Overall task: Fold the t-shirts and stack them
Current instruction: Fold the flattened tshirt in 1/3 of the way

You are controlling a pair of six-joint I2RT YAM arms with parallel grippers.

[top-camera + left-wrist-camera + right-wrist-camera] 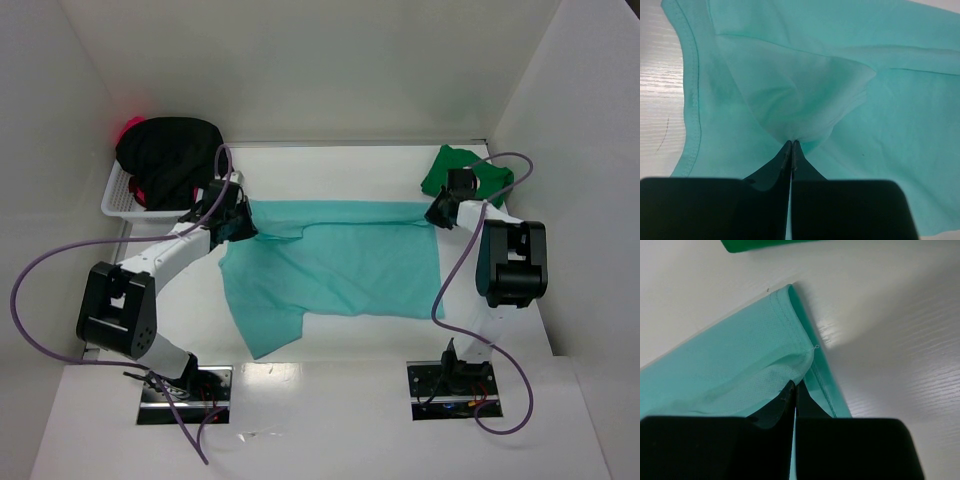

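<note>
The light teal t-shirt [340, 265] lies spread over the middle of the tabletop [330, 165], and its far side is folded over in a narrow strip, whose loose edge is held at both ends. The step seems to be a fold of this edge toward the near edge. To do it well, both arms should come down together and keep the edge tight, so the cloth lands flat. The left gripper [791, 145] has its fingers pressed together on a bunch of thin cloth, perhaps more than one layer, which could drag a wrinkle. The right gripper [795, 386] pinches a stitched corner.

The teal cloth looks thin and matte. The black t-shirt [170, 155] is heaped in a white basket [112, 200] at the far left corner, with the red-pink t-shirt [130, 128] showing beside it. The dark green t-shirt [470, 170] is crumpled at the far right corner.
</note>
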